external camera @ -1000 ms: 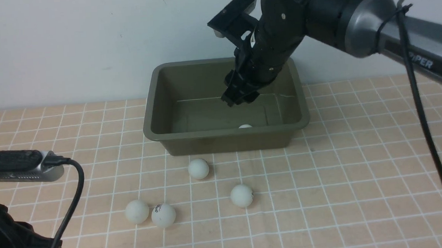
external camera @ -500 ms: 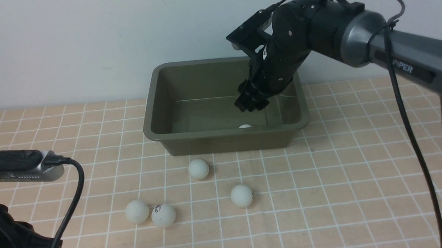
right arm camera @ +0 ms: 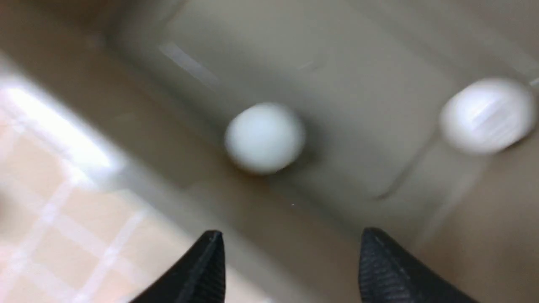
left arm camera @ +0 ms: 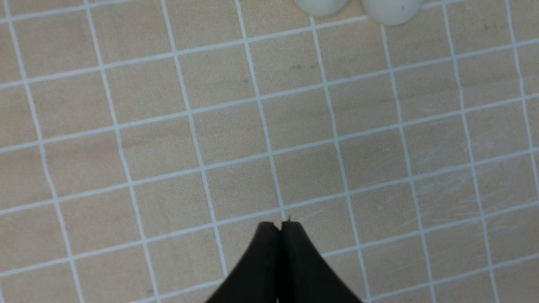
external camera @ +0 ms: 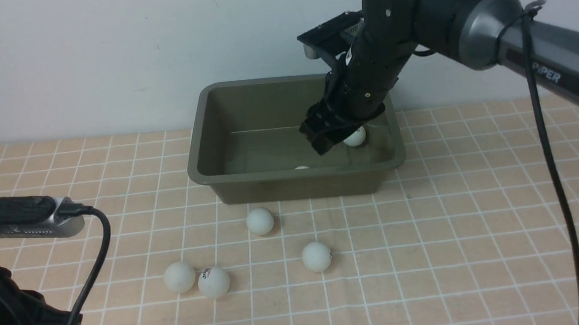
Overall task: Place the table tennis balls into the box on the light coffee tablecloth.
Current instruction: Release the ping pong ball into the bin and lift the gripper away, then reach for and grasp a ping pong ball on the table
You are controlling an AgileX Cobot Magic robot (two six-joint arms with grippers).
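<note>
The olive-green box (external camera: 202, 137) stands on the light coffee tablecloth (external camera: 449, 233) at the back centre. My right gripper (external camera: 324, 141) hangs inside it, open and holding nothing (right arm camera: 292, 240). One table tennis ball (external camera: 355, 136) lies on the box floor right beside its fingers, and another ball (external camera: 302, 168) peeks over the front wall. The blurred right wrist view shows both balls (right arm camera: 265, 138) (right arm camera: 486, 114). Several balls lie on the cloth before the box: one close to it (external camera: 260, 221), one further out (external camera: 317, 256), and a touching pair (external camera: 179, 277) (external camera: 214, 281). My left gripper (left arm camera: 281, 225) is shut and empty over bare cloth.
The left arm with its wrist camera (external camera: 26, 219) and cable sits low at the near left corner. A pale wall rises just behind the box. The right arm (external camera: 487, 25) reaches in from the upper right. The touching pair (left arm camera: 320, 5) (left arm camera: 391, 10) shows at the left wrist view's edge.
The right gripper shifted right inside the box and dipped lower. A ball now shows on the box floor beside it. The ball by the front wall rolled left. The left arm stayed still.
</note>
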